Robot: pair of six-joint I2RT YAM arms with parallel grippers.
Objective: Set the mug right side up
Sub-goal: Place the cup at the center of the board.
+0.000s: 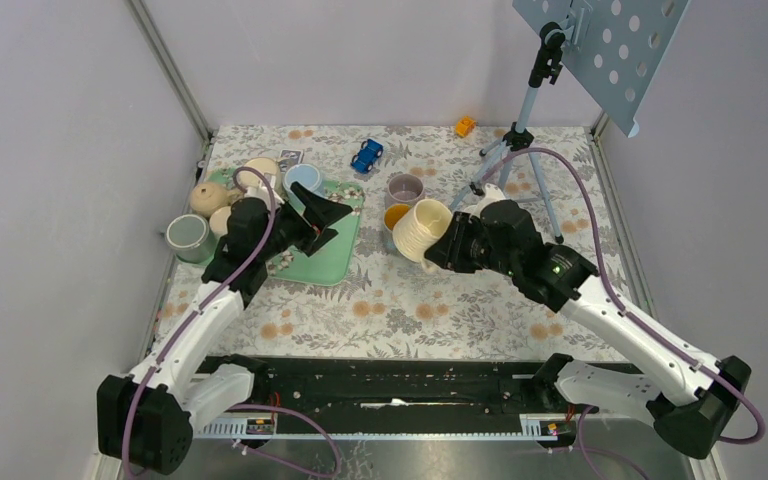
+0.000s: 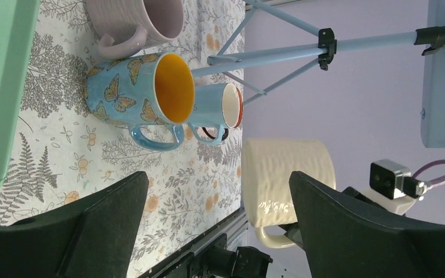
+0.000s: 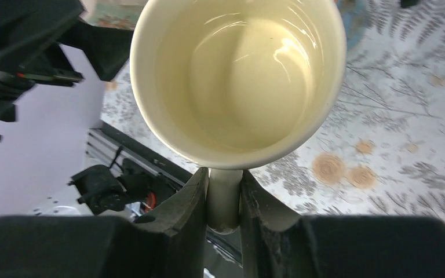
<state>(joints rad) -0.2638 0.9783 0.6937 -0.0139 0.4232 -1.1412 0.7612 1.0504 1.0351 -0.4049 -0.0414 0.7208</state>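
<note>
The right pincer [image 3: 225, 184] is clamping its two fingers on the handle [image 3: 224, 205] of the cream mug [image 1: 420, 230]. It is holding the mug tipped on its side above the floral bench [image 1: 410, 310], mouth facing back toward the wrist. Close beside it, a butterfly mug [image 2: 124, 92] and a lilac mug [image 1: 404, 188] are standing upright on the bench. The left pincer [image 1: 325, 222] is hanging over the green tray [image 1: 335, 262] with its jaws wide apart, gripping nothing.
</note>
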